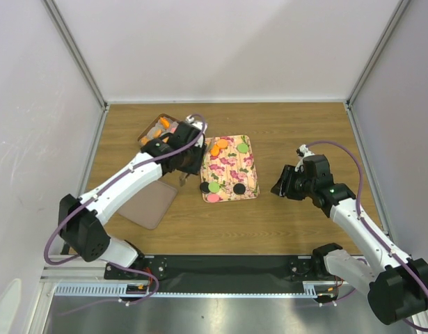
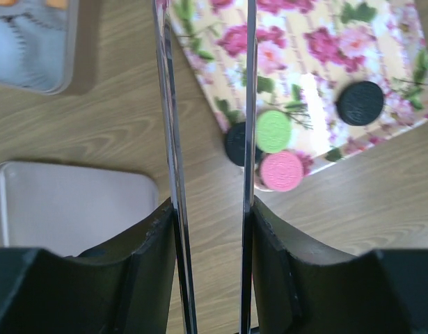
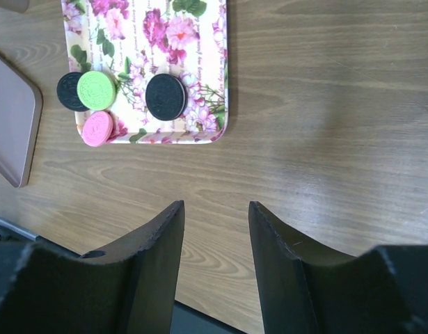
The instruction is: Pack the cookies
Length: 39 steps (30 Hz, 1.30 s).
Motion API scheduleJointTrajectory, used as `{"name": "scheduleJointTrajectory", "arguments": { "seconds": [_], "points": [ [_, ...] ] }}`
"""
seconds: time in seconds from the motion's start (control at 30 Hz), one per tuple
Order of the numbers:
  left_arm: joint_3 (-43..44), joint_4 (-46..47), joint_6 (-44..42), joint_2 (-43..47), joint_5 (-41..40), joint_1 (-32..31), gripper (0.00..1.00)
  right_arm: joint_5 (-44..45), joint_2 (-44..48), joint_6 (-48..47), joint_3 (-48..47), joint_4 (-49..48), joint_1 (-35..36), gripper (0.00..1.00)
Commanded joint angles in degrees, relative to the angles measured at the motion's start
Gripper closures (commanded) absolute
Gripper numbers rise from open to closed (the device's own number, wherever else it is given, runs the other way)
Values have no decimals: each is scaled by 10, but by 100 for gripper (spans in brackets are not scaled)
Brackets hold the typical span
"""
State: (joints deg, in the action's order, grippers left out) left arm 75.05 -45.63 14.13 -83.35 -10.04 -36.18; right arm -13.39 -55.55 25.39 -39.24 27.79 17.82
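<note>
The left hand (image 2: 212, 212) pinches metal tongs (image 2: 172, 118), whose blades stand apart and point past the near corner of the floral tray (image 2: 381, 42). Cookies (image 2: 273, 131) lie on the tray. Black, green and pink ones cluster at that corner, with another black nearby and orange and green at the far end. The right hand (image 3: 216, 216) hangs spread and empty over the table (image 3: 325, 139), right of the tray.

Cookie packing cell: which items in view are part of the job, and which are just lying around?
Job: cookies, floral tray, container, tongs in left gripper.
Idle: lid lying flat left of the tray; right gripper, open and empty.
</note>
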Motion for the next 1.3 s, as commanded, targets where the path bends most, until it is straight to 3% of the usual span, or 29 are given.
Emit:
{"name": "scheduleJointTrajectory", "arguments": {
  "seconds": [0.0,0.27,0.53,1.27],
  "points": [
    [-4,42,20,-22,14,-28,53,18,-3,-6,-14,1,-5,52],
    [19,55,29,-81,29,-116,53,25,-5,-7,-14,2,-9,52],
    [-13,44,44,-72,31,-195,51,20,-3,-7,-13,2,-9,52],
    [-44,9,48,-68,16,-231,48,17,-5,-7,-10,-2,-10,52]
  ]
}}
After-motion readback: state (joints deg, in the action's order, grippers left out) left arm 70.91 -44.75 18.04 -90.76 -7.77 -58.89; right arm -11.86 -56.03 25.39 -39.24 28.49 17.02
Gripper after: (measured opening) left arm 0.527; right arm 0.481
